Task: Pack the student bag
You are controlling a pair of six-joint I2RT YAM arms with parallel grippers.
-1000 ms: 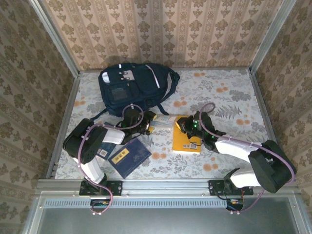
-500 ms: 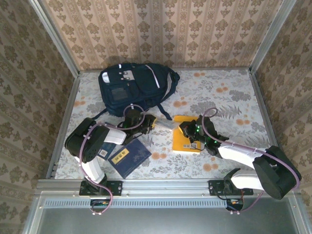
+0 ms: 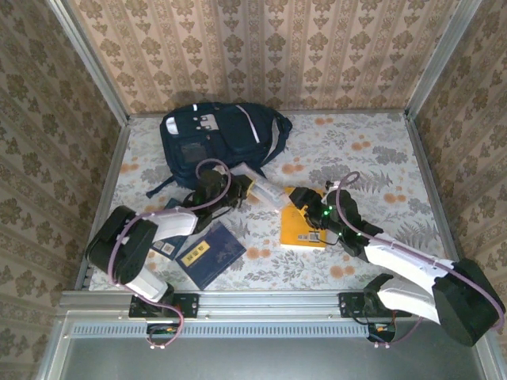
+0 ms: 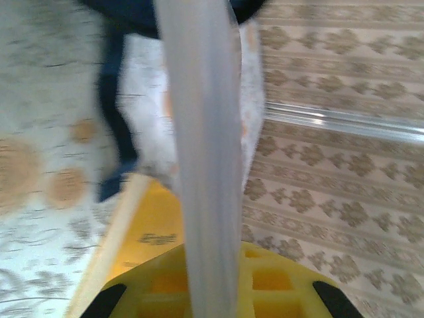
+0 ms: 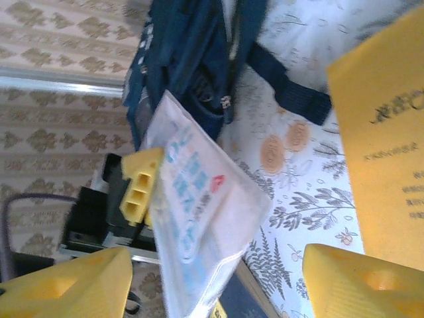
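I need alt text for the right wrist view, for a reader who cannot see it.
A clear plastic packet with blue print is pinched by the left gripper's yellow fingers above the flowered tablecloth. Behind lies the dark navy fabric backpack, a yellow book at right; the right gripper's yellow fingers stand open below.

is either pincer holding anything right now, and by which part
The left pincer is shut on the clear plastic packet, pinching it by one edge. The right pincer is open, holding nothing.
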